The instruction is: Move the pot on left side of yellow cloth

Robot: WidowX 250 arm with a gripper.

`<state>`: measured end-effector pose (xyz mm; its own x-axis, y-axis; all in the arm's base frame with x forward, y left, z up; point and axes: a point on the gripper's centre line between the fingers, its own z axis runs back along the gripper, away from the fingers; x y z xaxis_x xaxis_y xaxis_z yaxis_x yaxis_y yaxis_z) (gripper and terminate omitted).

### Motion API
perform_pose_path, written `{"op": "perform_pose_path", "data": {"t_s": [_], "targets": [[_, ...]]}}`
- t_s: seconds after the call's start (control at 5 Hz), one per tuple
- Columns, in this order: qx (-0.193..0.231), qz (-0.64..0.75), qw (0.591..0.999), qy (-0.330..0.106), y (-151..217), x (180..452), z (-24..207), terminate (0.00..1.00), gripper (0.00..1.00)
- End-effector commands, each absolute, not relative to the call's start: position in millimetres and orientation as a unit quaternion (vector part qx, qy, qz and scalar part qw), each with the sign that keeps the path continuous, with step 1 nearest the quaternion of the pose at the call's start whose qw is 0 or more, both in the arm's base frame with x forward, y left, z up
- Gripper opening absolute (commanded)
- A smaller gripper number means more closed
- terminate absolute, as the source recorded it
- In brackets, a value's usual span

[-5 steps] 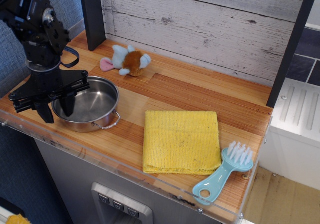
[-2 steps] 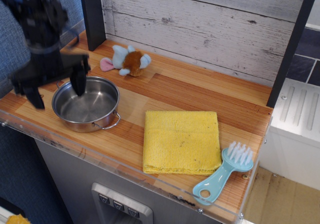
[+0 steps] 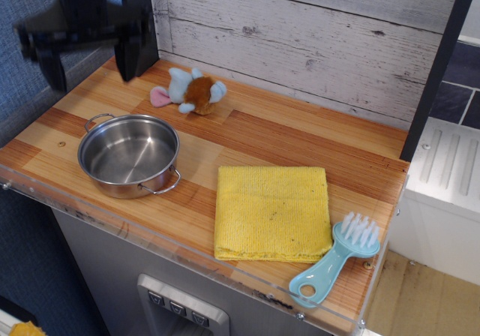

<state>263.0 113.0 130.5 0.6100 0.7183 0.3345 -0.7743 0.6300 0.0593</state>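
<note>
The shiny steel pot with two wire loop handles stands upright on the wooden counter, left of the yellow cloth and apart from it. The cloth lies flat and folded near the front edge. My gripper is blurred at the top left, high above the pot's far side. Its two fingers are spread wide and hold nothing.
A small plush toy lies at the back near the plank wall. A light-blue brush lies at the front right by the cloth's corner. A dark post stands at the back left. The counter has a clear front lip.
My gripper has let go of the pot's rim and risen up and away to the top left. The pot stays in place.
</note>
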Motion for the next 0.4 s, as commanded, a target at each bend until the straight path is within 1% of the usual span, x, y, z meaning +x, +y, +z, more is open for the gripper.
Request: {"op": "perform_pose_path", "data": {"t_s": [0.0, 0.2], "targets": [[0.091, 0.395, 0.893, -0.197, 104.7, 268.5, 170.1, 0.0, 1.0], [0.091, 0.395, 0.893, -0.197, 104.7, 268.5, 170.1, 1.0, 1.0]]}}
